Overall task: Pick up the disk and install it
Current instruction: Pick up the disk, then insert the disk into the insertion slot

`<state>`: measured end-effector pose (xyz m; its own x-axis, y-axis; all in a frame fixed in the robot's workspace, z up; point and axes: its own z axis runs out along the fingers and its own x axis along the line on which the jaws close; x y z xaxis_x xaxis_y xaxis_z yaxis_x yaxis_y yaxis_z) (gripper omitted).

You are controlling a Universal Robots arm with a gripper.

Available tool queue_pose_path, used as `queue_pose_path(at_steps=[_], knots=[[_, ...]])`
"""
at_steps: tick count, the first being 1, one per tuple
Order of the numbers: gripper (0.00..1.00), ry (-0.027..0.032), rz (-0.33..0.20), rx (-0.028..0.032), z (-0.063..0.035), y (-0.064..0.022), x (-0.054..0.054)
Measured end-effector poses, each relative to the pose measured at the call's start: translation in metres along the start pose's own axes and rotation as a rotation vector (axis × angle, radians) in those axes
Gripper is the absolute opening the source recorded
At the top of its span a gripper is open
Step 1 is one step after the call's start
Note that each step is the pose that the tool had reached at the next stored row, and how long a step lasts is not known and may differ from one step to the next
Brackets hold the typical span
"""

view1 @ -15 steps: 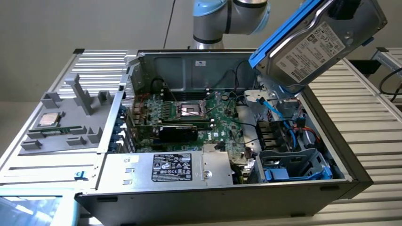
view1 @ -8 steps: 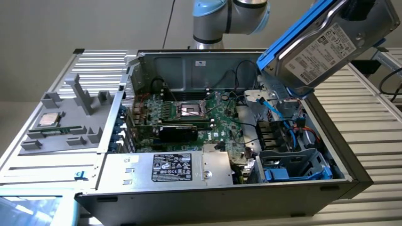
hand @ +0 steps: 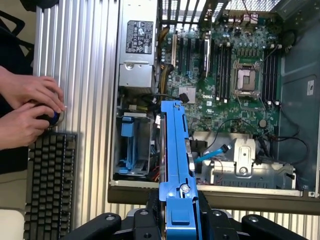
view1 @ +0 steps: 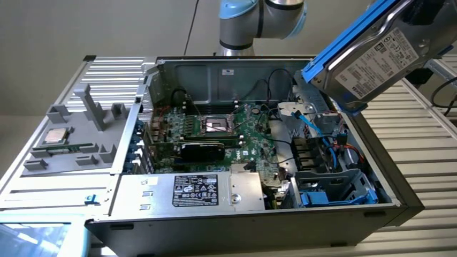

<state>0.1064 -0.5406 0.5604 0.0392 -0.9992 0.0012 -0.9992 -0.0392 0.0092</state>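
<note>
Seen from the exterior view, the disk (view1: 378, 59) hung tilted above the open computer case (view1: 236, 227), at its far corner on the exterior view's right. It was flat silver metal with a white label and a blue plastic frame, its upper end cut off. In the wrist view the disk (hand: 177, 165) showed edge-on, the black jaws clamped on its frame. A person's hands (hand: 35, 92) covered something small.

Looks like robotics lab workbench. Shows opened desktop computer case (view1: 236, 227) lying flat on ribbed aluminium table (view1: 421, 139), motherboard (view1: 246, 128) exposed. Has industrial robot arm (view1: 260, 21) rising at 12 o'clock from case in exterior view, grey fixture tray (view1: 96, 112) at 9 o'clock. Includes black keyboard (hand: 50, 185) on same ribbed surface, person's hand (hand: 30, 90) close beside it.
</note>
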Motion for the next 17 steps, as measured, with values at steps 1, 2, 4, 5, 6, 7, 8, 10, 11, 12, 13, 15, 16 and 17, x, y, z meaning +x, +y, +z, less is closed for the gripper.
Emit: queue_pose_path(at_steps=[1, 2, 4, 5, 6, 7, 8, 10, 11, 12, 13, 15, 16, 17], knots=[[0.39, 0.0000, 0.000, 0.0005, -0.0001, -0.0007, 0.0013], [0.39, 0.0000, 0.000, 0.0011, -0.0001, -0.0013, 0.0026], [0.39, 0.0002, 0.000, 0.0023, -0.0001, -0.0023, 0.0054], [0.39, 0.0001, 0.000, 0.0030, -0.0001, -0.0026, 0.0069], [0.39, 0.0002, 0.000, 0.0038, -0.0001, -0.0027, 0.0085], [0.39, 0.0002, 0.000, 0.0049, -0.0001, -0.0028, 0.0098], [0.39, 0.0003, 0.000, 0.0068, -0.0001, -0.0029, 0.0106], [0.39, 0.0008, 0.001, 0.0102, -0.0001, -0.0032, 0.0110], [0.39, 0.0008, 0.001, 0.0102, -0.0001, -0.0032, 0.0110], [0.39, 0.0008, 0.000, 0.0103, -0.0001, -0.0032, 0.0111], [0.39, 0.0008, 0.001, 0.0103, -0.0001, -0.0032, 0.0112], [0.39, 0.0008, 0.001, 0.0103, -0.0001, -0.0032, 0.0112], [0.39, 0.0008, 0.001, 0.0103, -0.0001, -0.0032, 0.0112], [0.39, 0.0008, 0.001, 0.0103, -0.0001, -0.0032, 0.0112]])
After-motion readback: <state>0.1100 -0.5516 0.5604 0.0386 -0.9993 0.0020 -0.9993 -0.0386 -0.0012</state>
